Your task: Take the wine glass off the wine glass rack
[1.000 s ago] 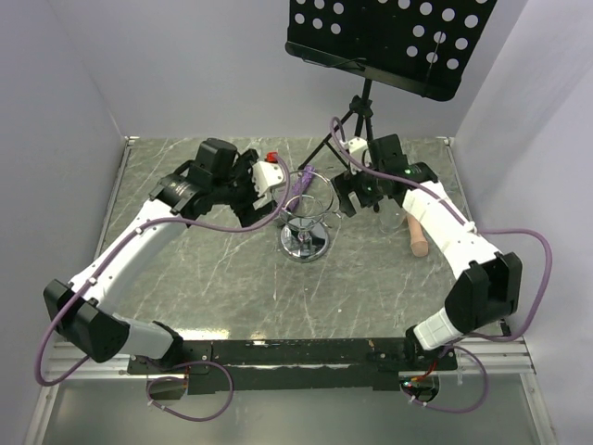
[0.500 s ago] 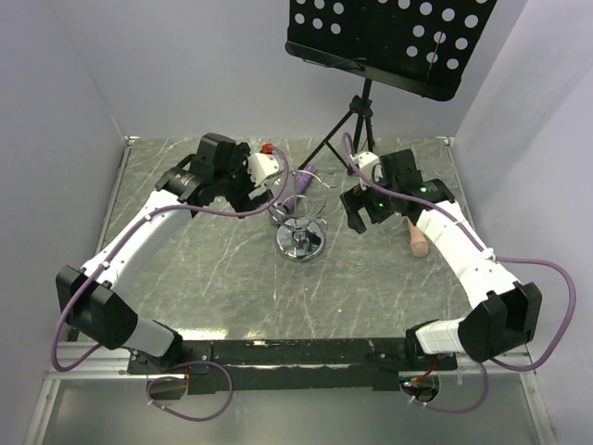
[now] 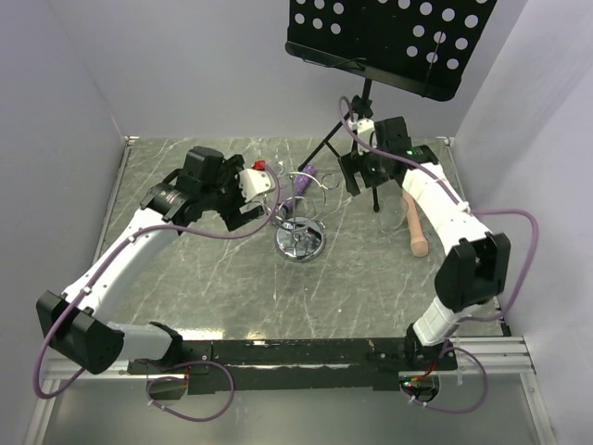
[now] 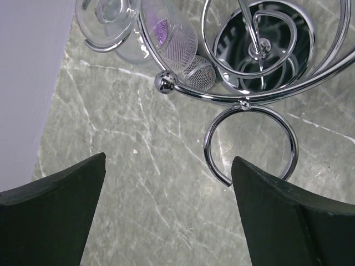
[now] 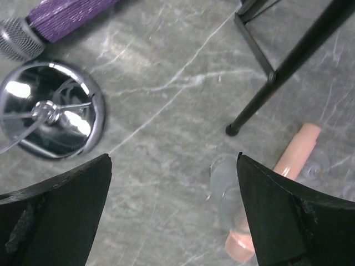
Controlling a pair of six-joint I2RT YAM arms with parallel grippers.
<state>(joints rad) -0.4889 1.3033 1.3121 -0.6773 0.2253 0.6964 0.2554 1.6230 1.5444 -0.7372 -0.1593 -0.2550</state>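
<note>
One wine glass [image 4: 166, 36] hangs on the rack [image 4: 242, 103], not yet grasped; the left gripper [image 4: 167, 166] and right gripper [image 5: 173, 160] both gape empty.

Left arm [image 3: 130, 246] stretched from near-left corner toward far edge, left pincer [image 4: 167, 160] spread wide, empty. Right arm [image 3: 445, 218] folded toward far-right corner, right pincer [image 5: 173, 158] spread, empty, pointing down.

Rack [image 5: 52, 119]: was chrome wire, mirror-glossy.
Glass [image 4: 166, 41]: was clear, ribbed, shiny.
Table [image 4: 138, 188]: looked like grey veined stone, faint sheen.
Microphone [image 4: 198, 73]: had metal mesh head, purple glittery body.
Stand [image 3: 389, 37]: was matt black, perforated.
</note>
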